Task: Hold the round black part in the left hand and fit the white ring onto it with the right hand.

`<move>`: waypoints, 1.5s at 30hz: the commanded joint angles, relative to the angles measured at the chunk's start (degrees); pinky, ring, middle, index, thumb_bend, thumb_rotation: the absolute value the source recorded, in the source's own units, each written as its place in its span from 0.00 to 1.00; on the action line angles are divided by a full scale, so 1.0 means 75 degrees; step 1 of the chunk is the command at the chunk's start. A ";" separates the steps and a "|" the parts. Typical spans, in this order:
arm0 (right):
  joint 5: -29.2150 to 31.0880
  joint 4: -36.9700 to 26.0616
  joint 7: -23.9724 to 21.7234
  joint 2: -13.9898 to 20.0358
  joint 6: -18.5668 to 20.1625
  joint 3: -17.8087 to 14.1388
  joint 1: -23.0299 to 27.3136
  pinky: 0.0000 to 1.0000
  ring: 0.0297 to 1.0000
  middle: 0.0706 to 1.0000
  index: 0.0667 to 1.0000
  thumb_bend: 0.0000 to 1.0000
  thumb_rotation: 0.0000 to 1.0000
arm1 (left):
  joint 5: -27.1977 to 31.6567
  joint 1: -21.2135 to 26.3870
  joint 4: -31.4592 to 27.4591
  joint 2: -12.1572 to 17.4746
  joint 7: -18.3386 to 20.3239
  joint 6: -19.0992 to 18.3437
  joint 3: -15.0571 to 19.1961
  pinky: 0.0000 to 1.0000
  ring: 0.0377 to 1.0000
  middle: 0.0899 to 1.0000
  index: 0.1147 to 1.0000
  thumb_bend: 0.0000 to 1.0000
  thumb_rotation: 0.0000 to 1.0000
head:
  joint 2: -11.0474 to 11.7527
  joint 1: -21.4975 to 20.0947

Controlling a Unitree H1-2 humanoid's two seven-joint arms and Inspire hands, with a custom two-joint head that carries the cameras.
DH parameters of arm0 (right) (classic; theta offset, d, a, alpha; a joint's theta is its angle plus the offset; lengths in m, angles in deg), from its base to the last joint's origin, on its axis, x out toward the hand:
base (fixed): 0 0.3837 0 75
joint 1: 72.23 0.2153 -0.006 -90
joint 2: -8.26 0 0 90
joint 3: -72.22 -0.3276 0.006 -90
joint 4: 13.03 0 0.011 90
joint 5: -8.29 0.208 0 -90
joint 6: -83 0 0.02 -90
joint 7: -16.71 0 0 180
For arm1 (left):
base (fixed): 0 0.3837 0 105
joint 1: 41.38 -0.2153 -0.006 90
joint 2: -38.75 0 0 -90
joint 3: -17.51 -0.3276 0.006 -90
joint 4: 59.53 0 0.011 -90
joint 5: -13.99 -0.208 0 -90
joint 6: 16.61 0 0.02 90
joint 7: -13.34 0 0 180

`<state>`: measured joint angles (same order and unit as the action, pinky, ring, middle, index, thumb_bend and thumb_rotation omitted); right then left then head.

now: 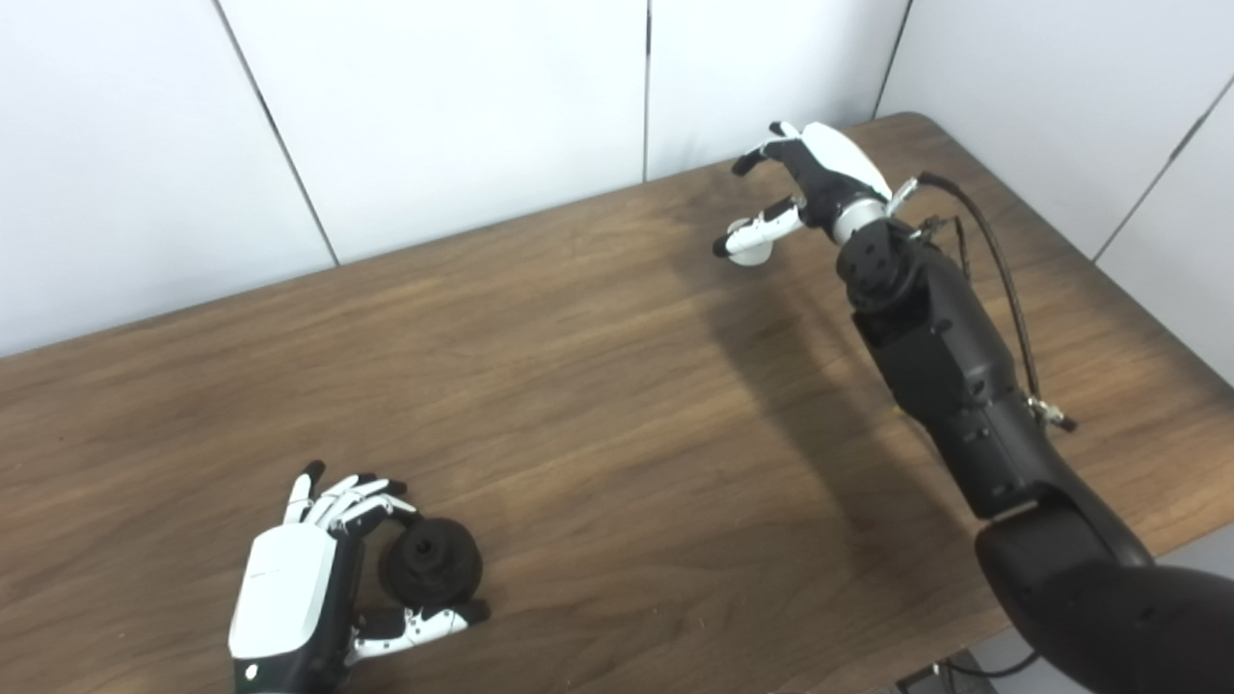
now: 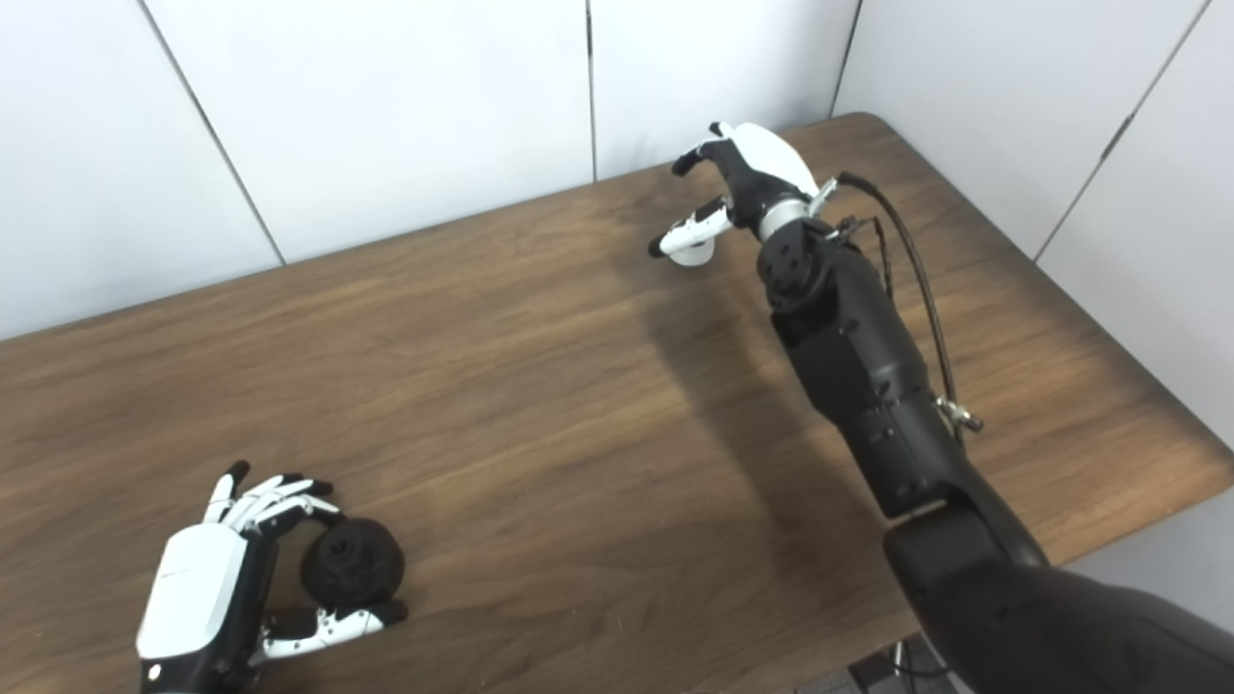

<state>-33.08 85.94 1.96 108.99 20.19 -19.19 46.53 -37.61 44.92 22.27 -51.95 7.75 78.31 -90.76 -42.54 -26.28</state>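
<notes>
Table: long brown wooden table (image 1: pixel 598 386) with white wall panels (image 1: pixel 434 106) behind it.
Left hand: white and black left hand (image 1: pixel 308 578) sits low at about 7 o'clock, close to the near edge of the table.
Left fingers: curled around the round black plastic part (image 1: pixel 431 561), with the fingers (image 1: pixel 352 496) above it and the thumb (image 1: pixel 424 625) below it, so the hand is gripping it.
Black part: round, with a small hub in its middle, at about 7 o'clock, right by the table top.
Right hand: white and black right hand (image 2: pixel 747 178) is stretched far out to about 1 o'clock, near the back edge of the table.
Right fingers: bent, with the thumb above the small white ring (image 2: pixel 690 253); the ring is not pinched yet.
White ring: at 1 o'clock, just under the right thumb, well apart from the black part.
</notes>
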 commanded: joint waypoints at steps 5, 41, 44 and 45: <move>-0.0250 0.0405 0.0046 0.0259 -0.0038 0.0051 0.0622 1.00 1.00 0.97 0.70 0.86 0.24 | -0.0073 -0.0152 -0.0006 0.0118 0.0046 -0.0057 0.0060 0.98 0.83 0.74 0.42 0.52 0.05 | 0.0020 0.0016; -0.0576 0.1091 -0.0015 0.0042 -0.0038 0.0022 0.0659 1.00 1.00 0.93 0.65 0.82 0.24 | -0.0052 -0.0158 0.0016 0.0002 -0.0048 -0.0043 0.0162 0.99 0.83 0.73 0.42 0.52 0.05 | 0.0060 0.0188; -0.0527 0.1120 0.0044 0.0080 -0.0040 0.0125 0.0659 1.00 1.00 0.91 0.64 0.81 0.23 | -0.0104 -0.0163 -0.0005 -0.0008 -0.0009 -0.0089 0.0157 0.99 0.83 0.73 0.42 0.52 0.05 | 0.0072 0.0196; -0.0503 0.1134 0.0059 0.0090 -0.0040 0.0153 0.0661 1.00 1.00 0.90 0.64 0.81 0.23 | -0.0121 -0.0165 -0.0019 -0.0008 0.0008 -0.0101 0.0151 0.99 0.83 0.73 0.42 0.52 0.05 | 0.0065 0.0205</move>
<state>-37.02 95.52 0.80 108.17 20.19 -18.16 49.04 -37.66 44.32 22.08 -52.32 7.65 78.32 -89.67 -41.92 -24.79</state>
